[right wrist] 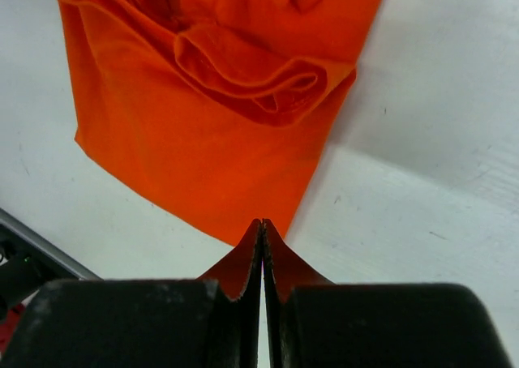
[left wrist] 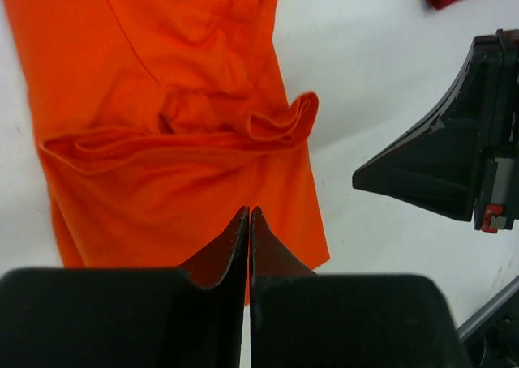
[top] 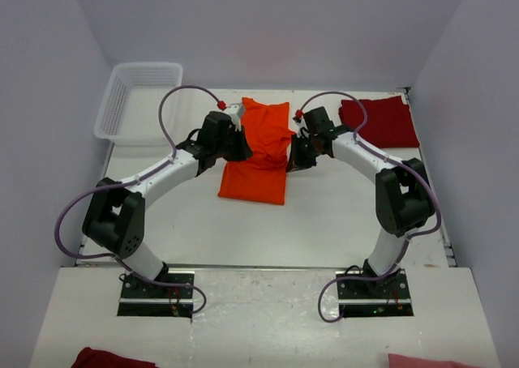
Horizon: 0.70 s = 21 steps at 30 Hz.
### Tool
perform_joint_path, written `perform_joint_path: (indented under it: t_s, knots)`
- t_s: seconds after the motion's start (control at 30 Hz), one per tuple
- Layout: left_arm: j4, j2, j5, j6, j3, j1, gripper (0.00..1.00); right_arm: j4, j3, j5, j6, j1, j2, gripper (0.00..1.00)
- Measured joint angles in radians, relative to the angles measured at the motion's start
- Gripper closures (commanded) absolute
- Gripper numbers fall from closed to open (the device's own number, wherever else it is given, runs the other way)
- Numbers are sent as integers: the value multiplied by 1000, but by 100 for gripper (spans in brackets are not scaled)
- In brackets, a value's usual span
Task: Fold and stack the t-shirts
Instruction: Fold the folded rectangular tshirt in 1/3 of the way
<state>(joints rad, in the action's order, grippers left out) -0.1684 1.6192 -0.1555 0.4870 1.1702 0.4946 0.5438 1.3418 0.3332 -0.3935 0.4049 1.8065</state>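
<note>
Looking down from above, the orange shirt (top: 258, 153) lay near the middle of the table (top: 340, 222), kind of half folded, with a rumpled ridge of cloth running across it. The left gripper (top: 242, 147) sat at the shirt's left edge and the right gripper (top: 297, 154) at its right edge, facing each other. Both were clenched tight. In the wrist views, the fingertips pressed together over the shirt's edge with no cloth pinched between them. The dark red shirt (top: 381, 121) lay folded at the far right corner, well apart from the orange one. A white basket (top: 134, 100) stood at the far left.
</note>
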Motion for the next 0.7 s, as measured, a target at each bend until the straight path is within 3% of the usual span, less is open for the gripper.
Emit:
perform_joint_path:
  t_s: [0.3, 0.7]
  knots:
    - [35, -22, -40, 53, -145, 62, 100, -85, -26, 48, -33, 55, 53, 100]
    - [92, -22, -59, 56, -263, 63, 100, -92, 104, 56, -44, 57, 235, 100]
